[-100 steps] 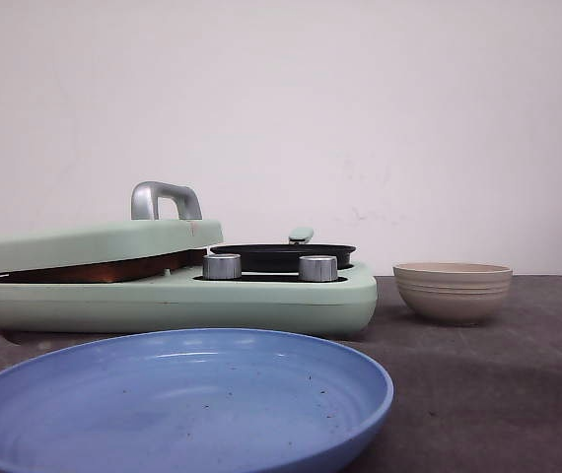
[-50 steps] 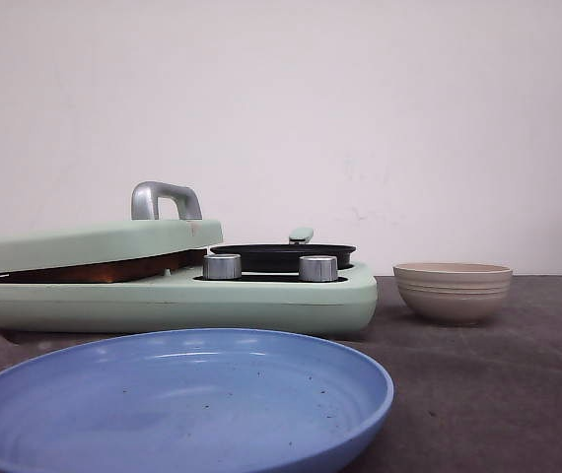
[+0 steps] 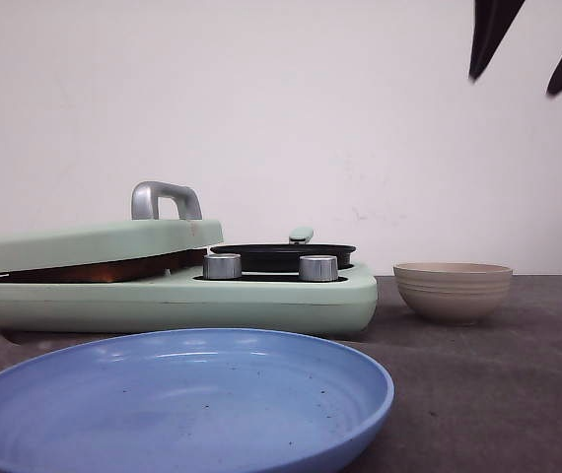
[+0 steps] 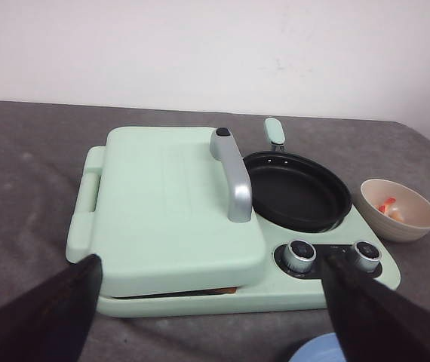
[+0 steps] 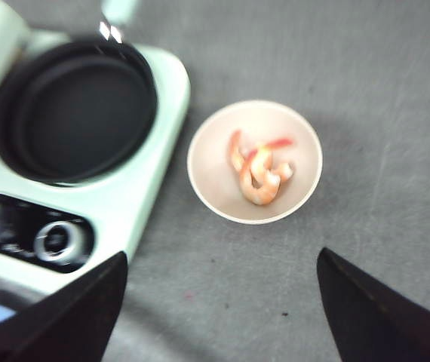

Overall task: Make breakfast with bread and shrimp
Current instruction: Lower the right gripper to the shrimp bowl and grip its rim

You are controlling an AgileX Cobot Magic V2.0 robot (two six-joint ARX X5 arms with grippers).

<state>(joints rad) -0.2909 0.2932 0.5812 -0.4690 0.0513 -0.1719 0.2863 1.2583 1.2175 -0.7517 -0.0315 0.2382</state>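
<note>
A pale green tabletop breakfast cooker sits on the dark grey table, its hinged flat lid with a silver metal handle lowered over the press side. The front view shows a thin dark brown strip in the gap beneath that lid; whether this is the bread cannot be told from any view. Beside the lid, a round black frying pan rests on the cooker, behind two silver knobs. At the near edge of the table lies a wide blue plate, of which the left wrist view catches only a sliver. A small beige ribbed bowl stands just beside the cooker on the pan's side. From the front its contents are hidden by the rim, but the right wrist view looks down into it and shows the orange-red and whitish curled shrimp lying inside; the left wrist view shows them only as small specks of colour. The right gripper appears in the top corner of the front view, high above the bowl, its two dark fingers spread wide and holding nothing. The left gripper, seen only in its own wrist view, is likewise spread wide and empty, facing the cooker from the knob side.
</note>
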